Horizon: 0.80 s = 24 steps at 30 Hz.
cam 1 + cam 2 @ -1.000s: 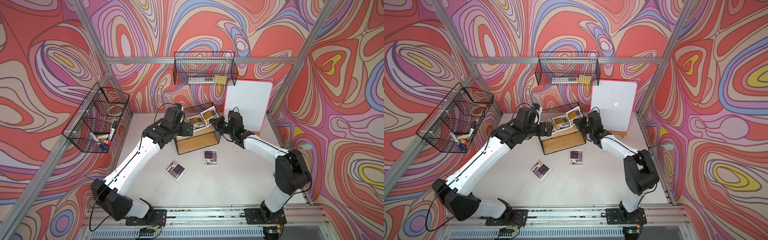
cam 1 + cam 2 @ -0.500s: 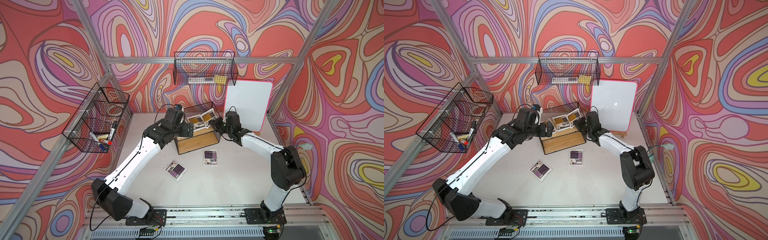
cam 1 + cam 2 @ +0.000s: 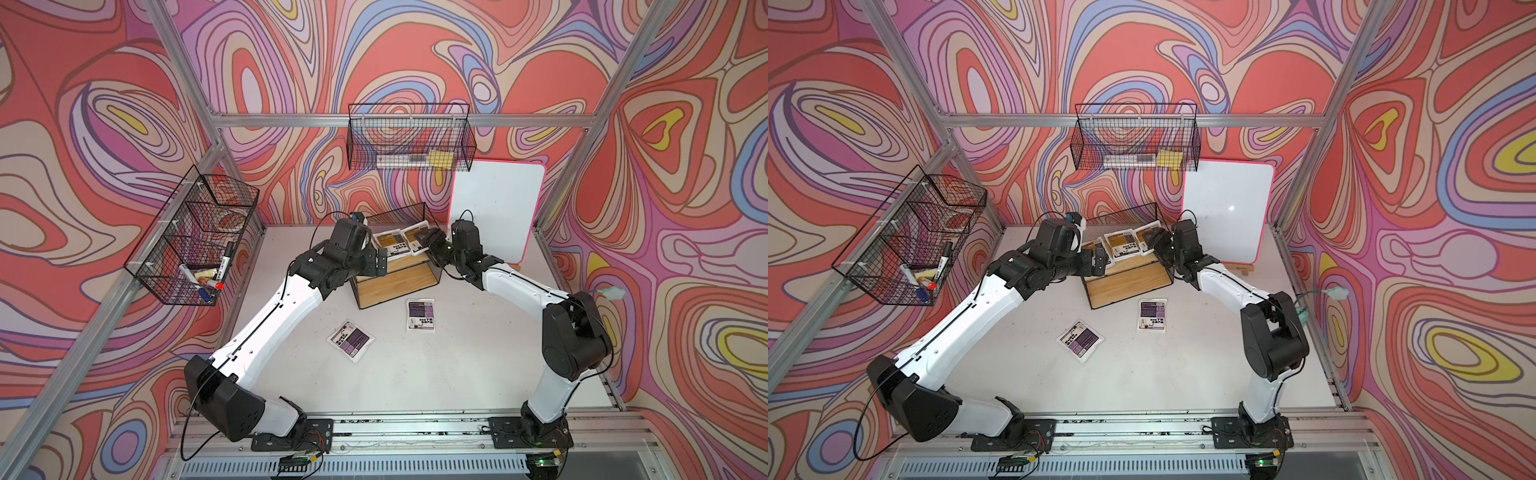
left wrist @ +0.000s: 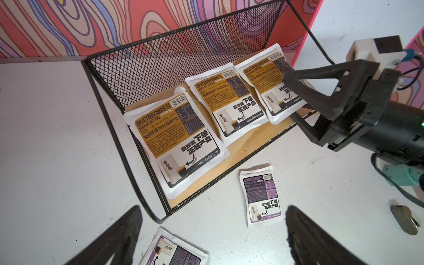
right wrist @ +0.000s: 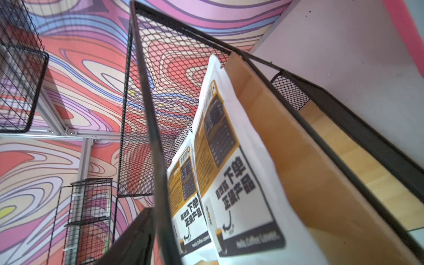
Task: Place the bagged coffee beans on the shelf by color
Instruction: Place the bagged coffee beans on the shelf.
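1. Right gripper (image 4: pixel 290 97): the jaws are spread. One finger (image 4: pixel 298 79) lies over the edge of the end yellow pouch (image 4: pixel 263 87). The other finger sits lower, at the front edge of the shelf's upper board. The gap between them is wider than the pouch is thick. In the right wrist view only one finger (image 5: pixel 133 241) shows, beside a wire post of the shelf (image 5: pixel 146 114).

2. End yellow pouch: it lies label up on the upper board, at the end nearest the whiteboard (image 3: pixel 494 216).

3. Row on the upper board: the middle yellow pouch (image 4: pixel 227 103) and the far yellow pouch (image 4: pixel 176 142) lie beside the end one, all label up. Neighbours touch or overlap at their edges. The mesh back of the shelf (image 4: pixel 160 62) stands behind the row.

4. Left gripper (image 4: pixel 212 208): the jaws are spread wide with nothing between them. In both top views it is at the shelf end opposite the right gripper (image 3: pixel 428 243), level with the upper board.

5. Shelf (image 3: pixel 395 284): it stands at the back of the table (image 3: pixel 457 374), between the two arms. The lower board carries nothing visible.

6. Table: two purple pouches lie flat in front of the shelf, apart from each other. The first purple pouch (image 3: pixel 420 314) lies just beside the shelf front. The second purple pouch (image 3: pixel 351 340) lies farther out and turned at an angle.

7. Surroundings: one wire basket (image 3: pixel 409 141) hangs on the back rail, and a second wire basket (image 3: pixel 195 237) on the side rail holds markers.
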{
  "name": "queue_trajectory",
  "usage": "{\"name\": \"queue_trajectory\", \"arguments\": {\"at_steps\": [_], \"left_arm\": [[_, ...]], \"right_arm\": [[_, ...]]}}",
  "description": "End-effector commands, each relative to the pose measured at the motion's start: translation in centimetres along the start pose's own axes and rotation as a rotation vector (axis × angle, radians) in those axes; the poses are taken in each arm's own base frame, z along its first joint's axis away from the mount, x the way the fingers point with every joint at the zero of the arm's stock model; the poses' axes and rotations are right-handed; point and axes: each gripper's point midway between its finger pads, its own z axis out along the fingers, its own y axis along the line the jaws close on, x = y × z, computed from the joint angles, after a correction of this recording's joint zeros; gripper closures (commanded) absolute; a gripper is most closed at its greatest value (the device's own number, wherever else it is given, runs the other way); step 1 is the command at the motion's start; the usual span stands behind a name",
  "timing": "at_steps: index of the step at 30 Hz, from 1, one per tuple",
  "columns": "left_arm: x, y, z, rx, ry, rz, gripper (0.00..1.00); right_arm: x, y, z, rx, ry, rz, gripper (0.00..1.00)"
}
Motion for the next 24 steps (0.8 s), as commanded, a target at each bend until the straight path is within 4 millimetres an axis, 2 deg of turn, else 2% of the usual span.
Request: {"name": "queue_trajectory", "arguments": {"at_steps": [1,6,17,24], "left_arm": [[-0.4,-0.2,-0.3,0.020,-0.020,-0.019,0.01],[-0.3,-0.2,-0.3,0.022,-0.019,-0.024,0.01],[-0.1,-0.1,-0.4,0.023,-0.021,-0.032,0.01],[0.3,0.7,-1.0,-0.009,-0.034,-0.033,0.01]], "right_arm": [[-0.2,-0.7,-1.6,0.045,-0.019,-0.002,0.29],[-0.2,-0.5,-2.8,0.054,-0.028,-0.011,0.25],[0.3,-0.2,-4.4,0.049,-0.013,-0.024,0.24],[1.4,0.2,-6.4,0.033,0.021,-0.047,0.24]]}}
